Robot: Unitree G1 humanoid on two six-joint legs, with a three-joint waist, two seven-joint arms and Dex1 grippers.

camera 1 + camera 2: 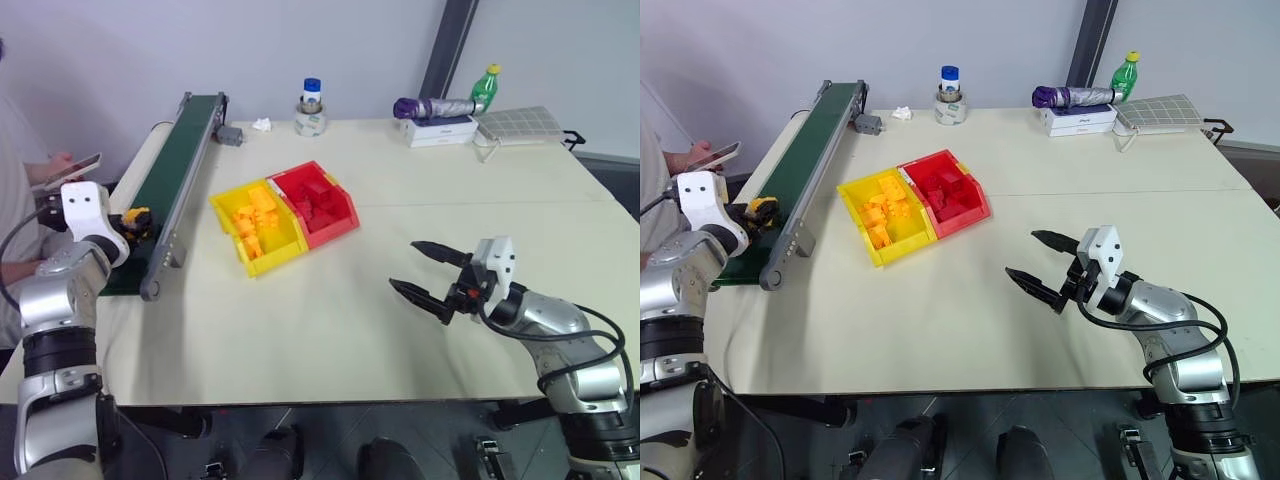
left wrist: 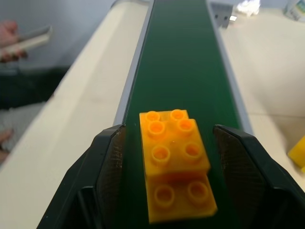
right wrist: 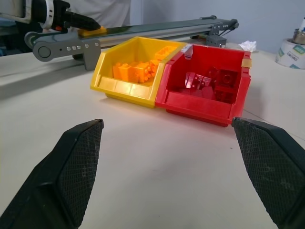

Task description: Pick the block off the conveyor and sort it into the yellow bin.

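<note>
Black fingers (image 2: 110, 167) of the left gripper (image 2: 167, 179) stood either side of the block (image 2: 176, 162), straddling it with a slim gap showing on each side; jaws narrowed around it, not visibly pinching yet. Block lay on the belt of the conveyor (image 1: 185, 150), near its close end, studs up. It looked like a stacked yellow-orange piece, one brick sitting on a longer one. Gripper came in low and along the belt, probably so the fingers could slide between the side rails and close across the block's narrow width.

Yellow bin (image 1: 240, 215) sat on the table (image 1: 330, 320) just beside the conveyor, already holding several orange bricks, touching a red bin (image 1: 335, 205) with red ones. Placement kept the carry short.

Right gripper (image 1: 430, 272) hovered above the table, well apart from the bins, fingers spread wide and empty, seemingly parked out of the way.

A person's hand (image 1: 55, 165) held a phone beyond the conveyor.
</note>
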